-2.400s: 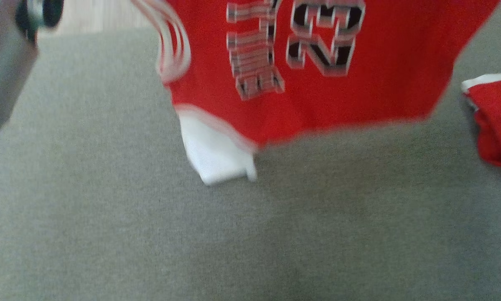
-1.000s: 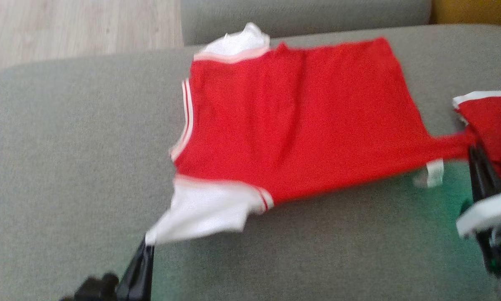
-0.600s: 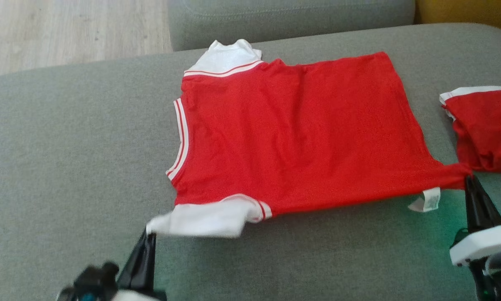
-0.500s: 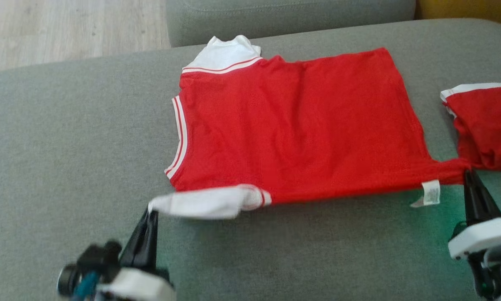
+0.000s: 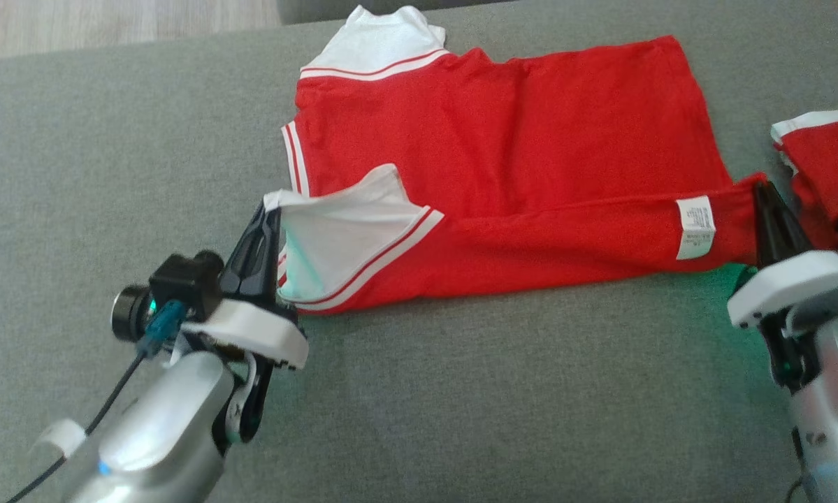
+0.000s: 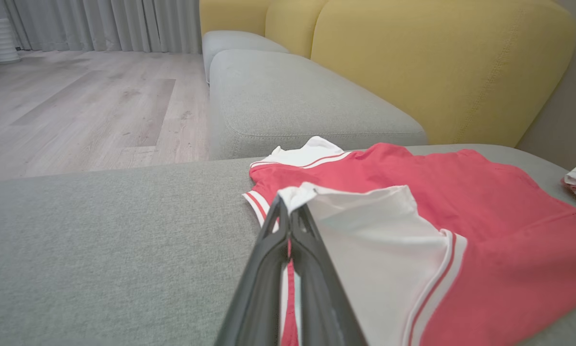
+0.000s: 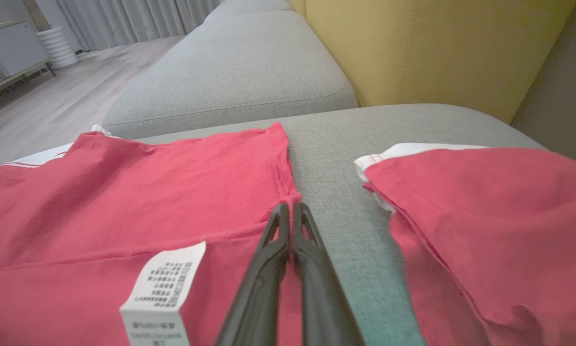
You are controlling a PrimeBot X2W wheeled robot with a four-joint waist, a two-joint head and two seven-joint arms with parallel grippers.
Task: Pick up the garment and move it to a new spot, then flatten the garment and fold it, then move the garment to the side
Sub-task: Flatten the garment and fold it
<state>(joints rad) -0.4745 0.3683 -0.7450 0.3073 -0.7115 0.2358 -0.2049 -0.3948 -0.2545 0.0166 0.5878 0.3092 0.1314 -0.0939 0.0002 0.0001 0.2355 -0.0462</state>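
Pinching only the tip of the white sleeve (image 5: 342, 230) of the red short-sleeved jersey with white striped trim (image 5: 516, 133): your left gripper (image 5: 270, 211), jaws pressed together. Risk: so small a bite of thin cloth may slip free if you carry the fold across too fast; the sleeve would drop short and crumple.

Middle: the jersey's near edge, turned over onto its body on the grey fabric sofa cushion (image 5: 111, 154). Risk: uneven travel between your two arms would skew the crease.

Right: your right gripper (image 5: 762, 192), jaws closed tight on the near hem corner, just beside the white care label (image 5: 695, 228). Risk: a second red-and-white garment (image 5: 831, 168) lies just to its right; a sideways swing could snag and drag it.

Position: the jersey lies mid-cushion, ahead of both grippers and stretched between them, sleeve tip at the left fingertips, hem corner at the right fingertips.
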